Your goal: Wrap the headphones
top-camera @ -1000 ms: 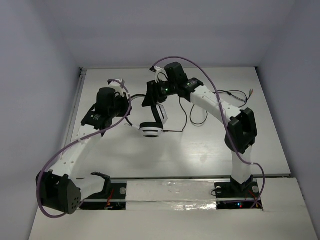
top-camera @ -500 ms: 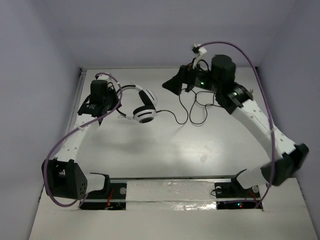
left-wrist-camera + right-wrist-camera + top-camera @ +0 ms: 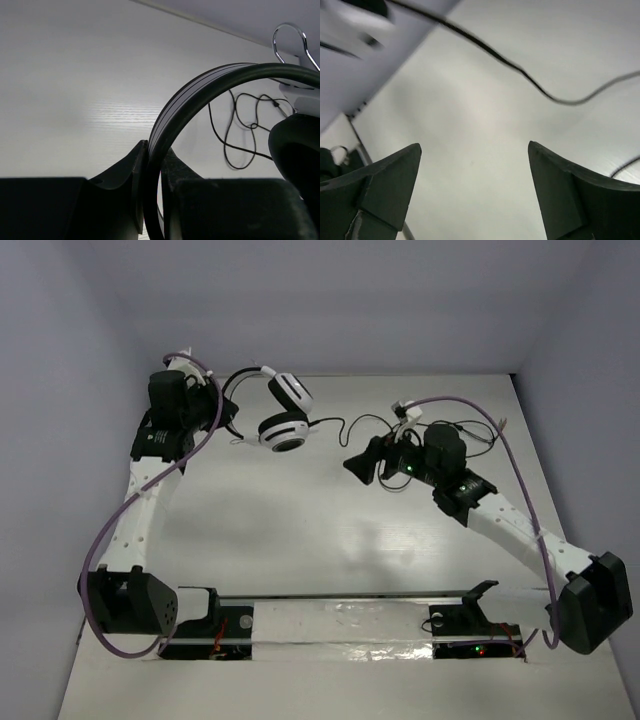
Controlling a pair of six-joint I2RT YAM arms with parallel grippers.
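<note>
The white headphones [image 3: 283, 428] hang at the far left, held by the headband [image 3: 247, 378]. My left gripper [image 3: 226, 412] is shut on that headband, which shows dark between the fingers in the left wrist view [image 3: 152, 165], with one earcup [image 3: 296, 147] at the right edge. The thin black cable [image 3: 345, 423] trails from the earcups rightward across the table to a loose tangle [image 3: 470, 430]. My right gripper [image 3: 358, 462] is open and empty, just in front of the cable. In the right wrist view the gripper [image 3: 475, 150] has the cable [image 3: 520, 71] crossing above its fingertips.
The white table [image 3: 330, 540] ends at walls on the left, back and right. Purple robot cables [image 3: 140, 500] loop along both arms. A metal strip [image 3: 350, 595] runs along the near edge by the arm bases.
My left gripper has carried the headphones further back and left. My right arm has swung from the back right down toward the table's middle, in front of the cable.
</note>
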